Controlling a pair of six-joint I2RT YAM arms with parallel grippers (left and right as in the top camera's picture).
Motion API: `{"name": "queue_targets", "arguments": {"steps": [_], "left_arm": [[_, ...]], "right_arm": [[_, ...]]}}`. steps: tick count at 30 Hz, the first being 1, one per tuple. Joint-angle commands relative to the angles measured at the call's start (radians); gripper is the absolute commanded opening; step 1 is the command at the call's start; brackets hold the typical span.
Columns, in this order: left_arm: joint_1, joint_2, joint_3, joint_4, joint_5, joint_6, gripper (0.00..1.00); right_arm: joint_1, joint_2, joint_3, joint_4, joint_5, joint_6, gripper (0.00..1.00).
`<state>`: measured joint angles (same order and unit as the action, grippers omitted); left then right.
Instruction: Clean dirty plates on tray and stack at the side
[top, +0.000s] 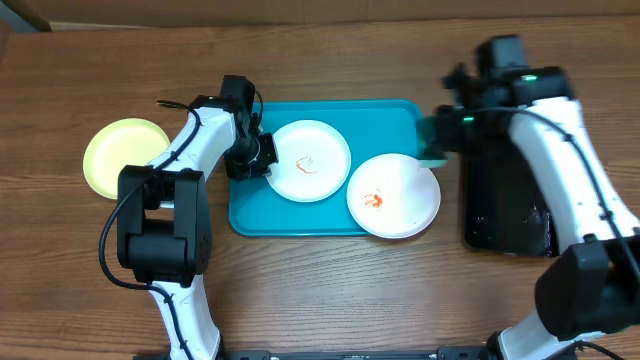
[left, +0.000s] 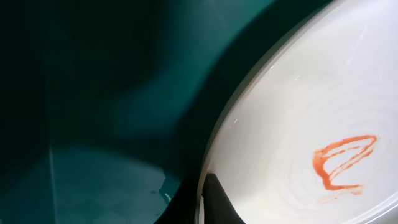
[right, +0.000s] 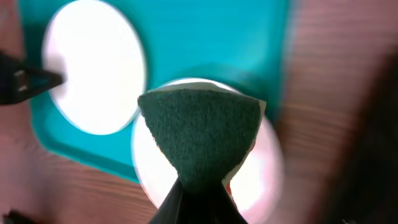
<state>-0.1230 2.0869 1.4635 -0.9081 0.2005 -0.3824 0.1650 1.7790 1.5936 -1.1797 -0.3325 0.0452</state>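
Observation:
A white plate (top: 310, 160) with a faint orange smear lies in the turquoise tray (top: 290, 222). My left gripper (top: 255, 158) is at its left rim. In the left wrist view the fingers (left: 208, 199) close on the rim of this plate (left: 298, 112), over the tray floor (left: 93, 93). A second white plate (top: 393, 195) with a red smear lies over the tray's front right rim. The pale yellow-green plate (top: 122, 155) sits on the table at the left. My right gripper (top: 445, 135) is shut on a green sponge (right: 199, 137), above the second plate (right: 264, 168).
A glossy black tray (top: 505, 215) lies on the table to the right of the turquoise tray, under my right arm. The wooden table's far edge runs along the top of the overhead view.

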Motion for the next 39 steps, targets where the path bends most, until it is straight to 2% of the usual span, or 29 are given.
{"name": "queue_targets", "arguments": {"steps": [1, 6, 11, 15, 21, 29, 35, 39], "left_arm": [[0.000, 0.009, -0.021, -0.024, -0.089, 0.023, 0.04], [0.000, 0.009, -0.021, -0.029, -0.087, 0.035, 0.04], [-0.003, 0.009, -0.021, -0.029, -0.072, 0.039, 0.04], [-0.003, 0.009, -0.021, -0.024, -0.026, 0.118, 0.04], [-0.003, 0.010, -0.021, -0.019, -0.016, 0.140, 0.04], [-0.003, 0.010, -0.021, -0.010, -0.016, 0.140, 0.04], [-0.003, 0.010, -0.021, -0.005, 0.003, 0.139, 0.04], [-0.003, 0.010, -0.021, -0.003, 0.003, 0.139, 0.04]], "right_arm": [[0.085, 0.025, 0.016, 0.046, -0.021, 0.023, 0.04], [0.226, 0.082, 0.016, 0.146, -0.020, 0.040, 0.04], [0.328, 0.160, 0.016, 0.254, 0.009, 0.116, 0.04], [0.383, 0.222, 0.016, 0.339, 0.010, 0.152, 0.04], [0.429, 0.284, 0.016, 0.438, 0.016, 0.273, 0.04], [0.472, 0.338, 0.016, 0.489, 0.017, 0.328, 0.04], [0.478, 0.376, 0.016, 0.526, 0.016, 0.434, 0.04], [0.486, 0.408, 0.016, 0.540, 0.016, 0.442, 0.04]]}}
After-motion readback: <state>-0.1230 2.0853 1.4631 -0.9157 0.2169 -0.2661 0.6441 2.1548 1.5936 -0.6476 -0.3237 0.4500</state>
